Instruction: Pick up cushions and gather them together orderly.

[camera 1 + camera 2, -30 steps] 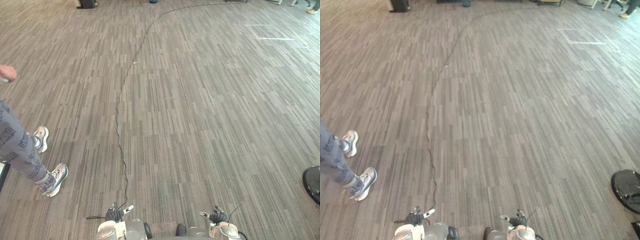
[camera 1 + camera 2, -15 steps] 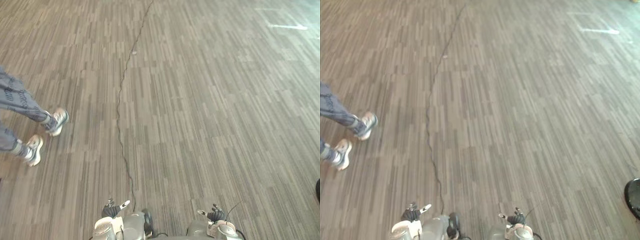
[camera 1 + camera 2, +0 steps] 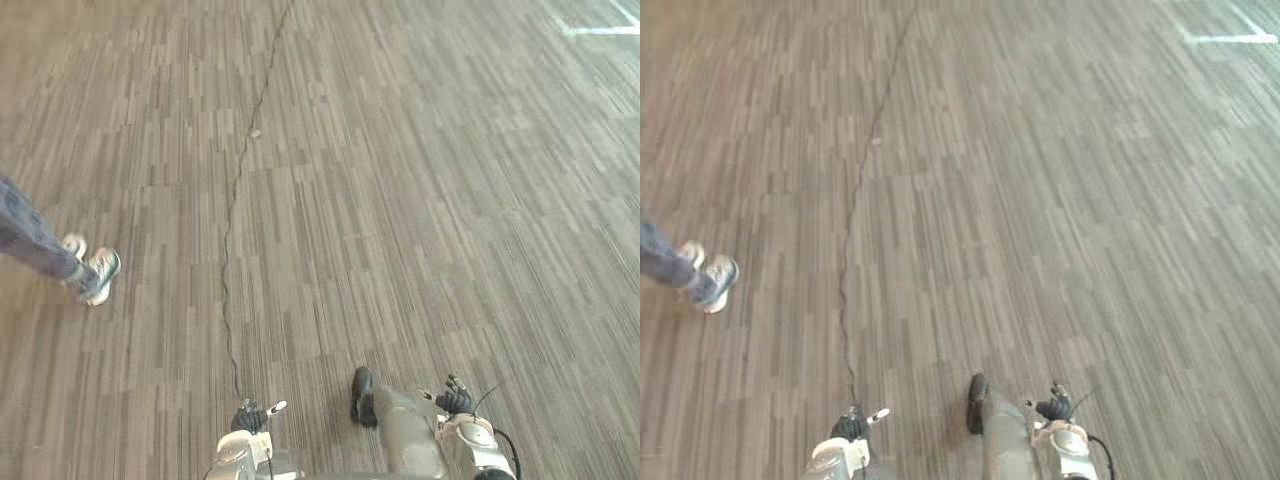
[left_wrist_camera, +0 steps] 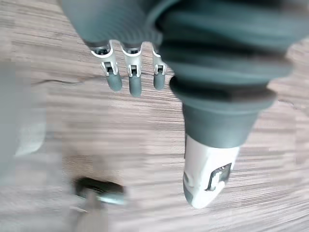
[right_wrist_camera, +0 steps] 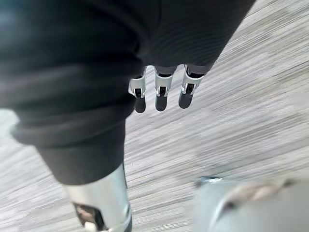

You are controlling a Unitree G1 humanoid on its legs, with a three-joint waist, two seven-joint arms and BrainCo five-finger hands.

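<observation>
Left hand (image 4: 134, 77): released, fingers straight and hanging side by side, thumb set apart. Holds nothing and touches nothing; hangs over the striped grey carpet floor (image 3: 400, 200).

Right hand (image 5: 161, 94): released in the same way, fingers straight, nothing held, apart from the floor.

In the eye views, both hands low at the near edge, one on each side.

Person's trouser leg and sneakers (image 3: 92, 272) on the floor, well off to the left. White tape line (image 3: 600, 30) on the floor, far right.

Place of the cushions: cannot tell.
</observation>
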